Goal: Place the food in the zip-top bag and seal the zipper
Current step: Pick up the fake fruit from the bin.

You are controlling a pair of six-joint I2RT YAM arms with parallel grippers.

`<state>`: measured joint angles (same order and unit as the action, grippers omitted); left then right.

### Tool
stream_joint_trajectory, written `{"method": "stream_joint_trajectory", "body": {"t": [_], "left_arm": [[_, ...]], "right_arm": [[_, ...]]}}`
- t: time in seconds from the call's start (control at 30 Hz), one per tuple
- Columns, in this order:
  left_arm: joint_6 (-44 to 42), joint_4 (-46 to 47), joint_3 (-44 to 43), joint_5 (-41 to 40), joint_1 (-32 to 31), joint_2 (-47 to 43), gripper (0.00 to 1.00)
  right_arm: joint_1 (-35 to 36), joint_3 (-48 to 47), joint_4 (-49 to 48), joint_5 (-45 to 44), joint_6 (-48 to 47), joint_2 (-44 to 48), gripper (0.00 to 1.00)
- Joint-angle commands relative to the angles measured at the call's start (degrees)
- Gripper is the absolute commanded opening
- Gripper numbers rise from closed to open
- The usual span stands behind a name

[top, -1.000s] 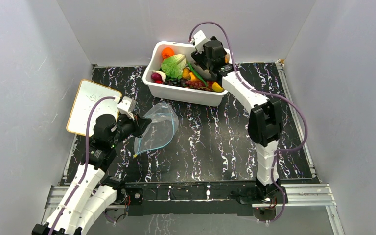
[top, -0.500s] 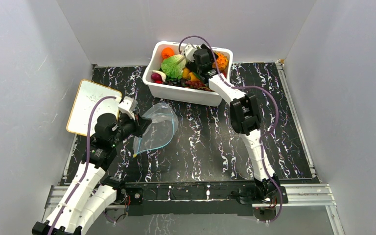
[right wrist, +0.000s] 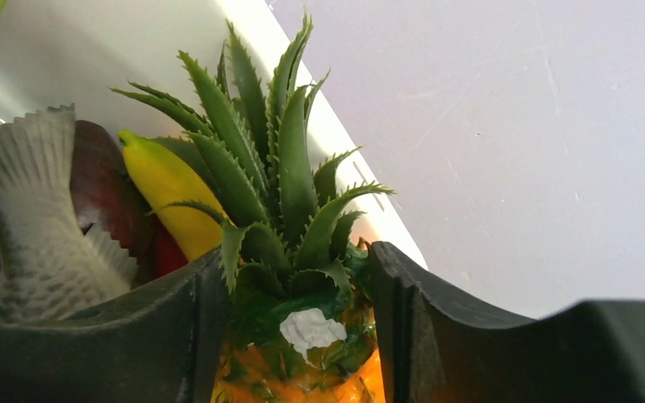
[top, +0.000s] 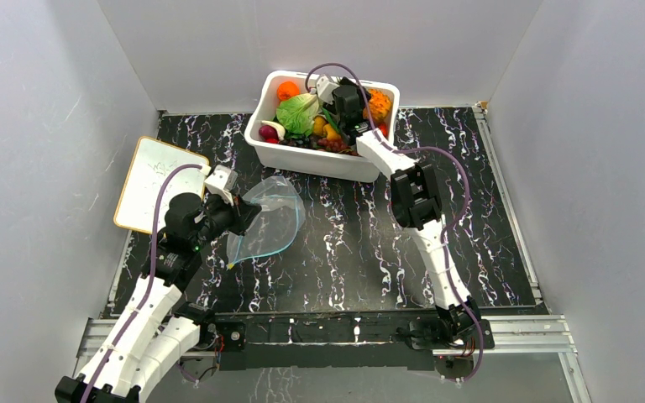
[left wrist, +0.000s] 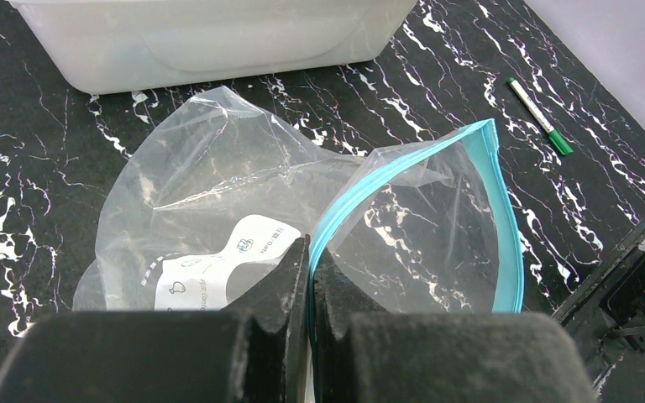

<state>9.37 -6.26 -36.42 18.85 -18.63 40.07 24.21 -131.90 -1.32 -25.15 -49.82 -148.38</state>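
Note:
The clear zip-top bag [top: 273, 220] hangs over the black marbled table, its mouth gaping. My left gripper [top: 248, 217] is shut on the near edge of the teal-blue zipper [left wrist: 504, 218]; in the left wrist view my left gripper [left wrist: 311, 252] pinches that strip. The food fills the white tub [top: 319, 159]. My right gripper [top: 361, 105] reaches into the tub's right end. In the right wrist view my right gripper [right wrist: 296, 256] has both fingers against the orange pineapple [right wrist: 285, 201], just below its green crown. A yellow fruit [right wrist: 164, 180] lies behind it.
A whiteboard [top: 153, 180] lies at the table's left edge. A green marker [left wrist: 539, 116] lies on the table to the right of the bag. Lettuce [top: 298, 113], an orange fruit [top: 287, 90] and other toys crowd the tub. A grey fish tail [right wrist: 42, 227] is beside the pineapple.
My right gripper has swung left from the tub's right rim and come down inside the tub, its fingers now around the pineapple. The left gripper and bag have barely moved.

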Motion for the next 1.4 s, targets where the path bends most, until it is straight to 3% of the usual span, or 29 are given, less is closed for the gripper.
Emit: {"method": "stream_joint_trajectory", "body": {"t": [0.0,0.13,0.47,0.83,1.1,1.37], "left_arm": [[-0.8,0.6,0.0,0.1,-0.4,-0.3,0.0],[-0.8,0.5,0.0,0.1,-0.4,-0.6,0.0],[-0.9,0.4,0.0,-0.2,-0.4,-1.0,0.0],[-0.8,0.5,0.0,-0.3,-0.4,-1.8,0.0],[-0.8,0.6,0.1,-0.4,-0.5,-2.0,0.0],[0.1,0.8,0.0,-0.4,-0.5,-2.0,0.0]], "right_arm": [[-0.8,-2.2,-1.9,0.1,0.3,-0.4,0.52],[-0.8,-1.3,-2.9,-0.1,0.5,1.6,0.4],[-0.5,6.4,-3.4,0.9,5.2,11.3,0.3],[-0.5,16.7,-1.6,6.6,15.2,25.1,0.22],[-0.5,18.5,6.2,12.6,26.9,32.8,0.17],[-0.3,30.8,4.7,23.3,37.4,46.4,0.15]]}}
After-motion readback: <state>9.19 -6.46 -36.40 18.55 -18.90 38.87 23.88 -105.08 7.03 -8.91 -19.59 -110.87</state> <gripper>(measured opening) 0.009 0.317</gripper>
